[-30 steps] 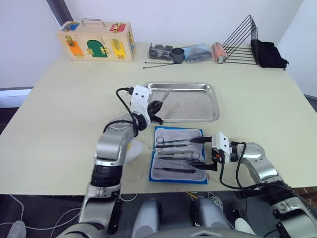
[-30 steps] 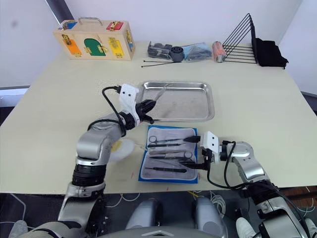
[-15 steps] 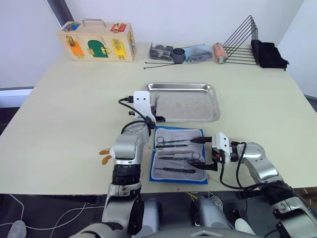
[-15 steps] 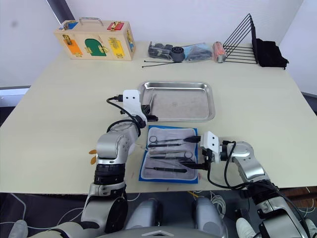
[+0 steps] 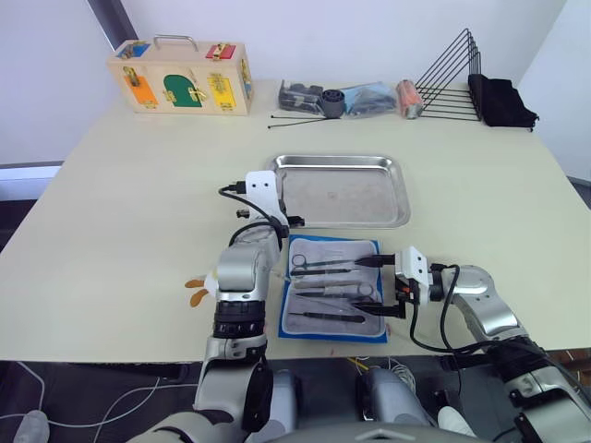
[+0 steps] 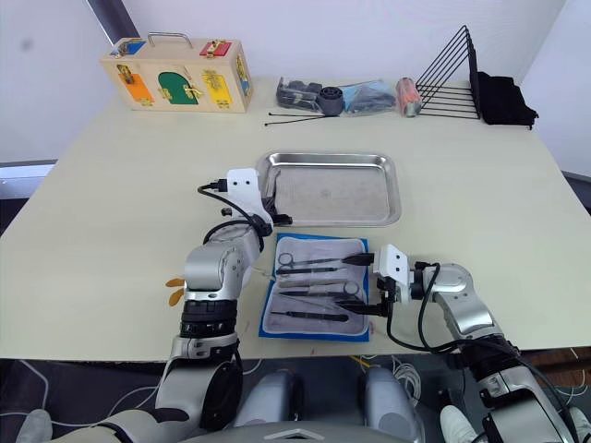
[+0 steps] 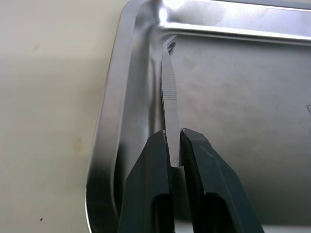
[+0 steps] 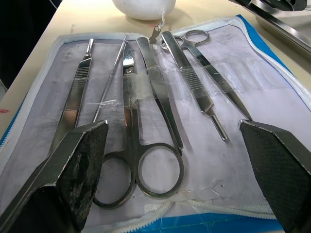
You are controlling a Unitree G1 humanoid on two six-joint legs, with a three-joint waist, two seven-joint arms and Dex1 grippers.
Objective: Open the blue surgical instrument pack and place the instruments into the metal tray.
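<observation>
1. The bench point(image 5: 120, 194) carries everything, with the metal tray point(image 5: 399, 214) near its middle. The tray is rigid, shiny steel with a raised rim. It looks slick, so tools set in it would probably slide and should be laid down low, not dropped.

2. The blue surgical instrument pack point(image 5: 334, 288) lies open just in front of the tray, lining up. It is soft fabric and likely light, so pulling a tool could drag it; holding down one edge would help.

3. The instruments point(image 8: 155, 97) sit side by side under clear pocket strips: scissors with ring handles and straight probes. They are thin, stiff, smooth metal that could slip, best pinched across the flat shank or near the rings.

4. The left gripper point(image 7: 175, 145) has its jaws closed on a slim pair of tweezers point(image 7: 167, 82), held by one end along the tray's left side, tip down by the rim.

5. The right gripper point(image 5: 392, 288) waits at the pack's right edge, jaws spread wide and holding nothing.
</observation>
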